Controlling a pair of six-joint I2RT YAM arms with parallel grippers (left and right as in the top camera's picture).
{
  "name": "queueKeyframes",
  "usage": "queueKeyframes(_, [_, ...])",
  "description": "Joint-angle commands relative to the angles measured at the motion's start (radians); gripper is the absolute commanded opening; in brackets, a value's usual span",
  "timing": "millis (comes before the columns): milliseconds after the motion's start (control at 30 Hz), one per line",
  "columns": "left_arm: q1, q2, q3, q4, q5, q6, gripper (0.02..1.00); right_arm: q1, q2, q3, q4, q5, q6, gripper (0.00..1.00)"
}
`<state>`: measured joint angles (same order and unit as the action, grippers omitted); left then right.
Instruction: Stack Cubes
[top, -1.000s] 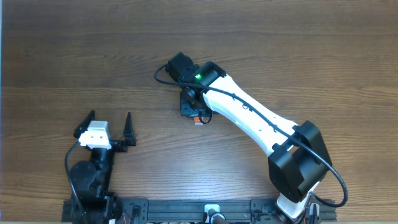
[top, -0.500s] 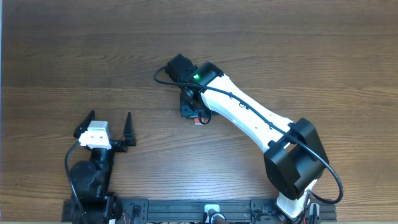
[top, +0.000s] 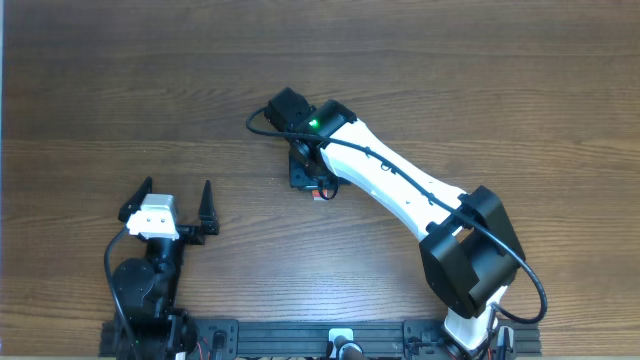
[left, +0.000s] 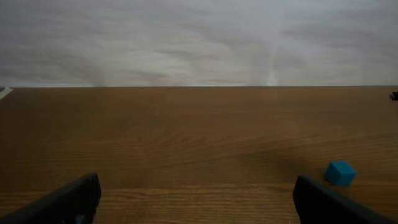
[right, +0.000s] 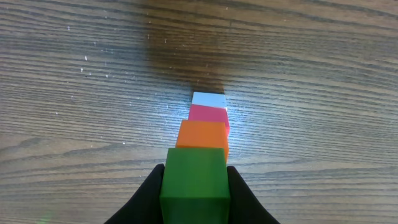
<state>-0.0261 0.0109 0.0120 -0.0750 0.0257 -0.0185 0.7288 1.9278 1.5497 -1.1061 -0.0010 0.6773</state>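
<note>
The right gripper (right: 196, 173) has its two fingers closed snugly on the flanks of a green cube (right: 194, 186), holding it from above near the middle of the table (top: 100, 80). Directly beneath the green cube sits an orange cube (right: 203, 135), under that a pink cube (right: 209, 114), and at the bottom a pale cube (right: 208, 99) resting on the wood. The four line up as one column, edges roughly square to each other. The green cube looks seated on the orange one, though the wrist view does not show whether its full weight is down.

The task therefore appears mostly done: three cubes are stacked, and the fourth is placed on top but not yet let go. What remains for this cube, by the look of it, is to open the fingers without nudging the tall column and then lift straight away.

At about 8 o'clock from the column, the left gripper (top: 177, 184) sits near its base with its fingers spread wide and nothing between them. Ahead of it, toward roughly 1 to 2 o'clock, a blue cube (left: 341, 172) stands alone on the table, apart from the column. If that one belongs to the task, it is left to go on top, which would make five.
</note>
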Motion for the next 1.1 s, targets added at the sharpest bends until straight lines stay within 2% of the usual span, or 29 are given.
queueKeyframes(33, [-0.005, -0.004, -0.005, -0.001, -0.008, 0.014, 1.000, -0.005, 0.012, -0.013, 0.002, -0.003, 0.006, 0.255])
queueKeyframes(133, [-0.005, -0.004, -0.005, -0.001, -0.008, 0.014, 0.998, -0.005, 0.012, -0.013, 0.002, -0.003, 0.006, 0.340])
queueKeyframes(433, [-0.005, -0.004, -0.005, -0.001, -0.008, 0.014, 0.998, -0.005, 0.012, -0.013, -0.001, -0.002, 0.006, 0.419])
queueKeyframes(667, [-0.005, -0.004, -0.005, -0.001, -0.008, 0.014, 0.998, -0.008, 0.012, -0.009, -0.002, -0.002, -0.006, 0.623])
queueKeyframes(767, [-0.005, -0.004, -0.005, -0.001, -0.008, 0.014, 0.998, -0.018, 0.012, 0.071, -0.079, 0.002, -0.040, 0.717])
queueKeyframes(1100, [-0.005, -0.004, -0.005, -0.001, -0.008, 0.014, 1.000, -0.085, 0.130, 0.431, -0.335, 0.029, -0.147, 0.724])
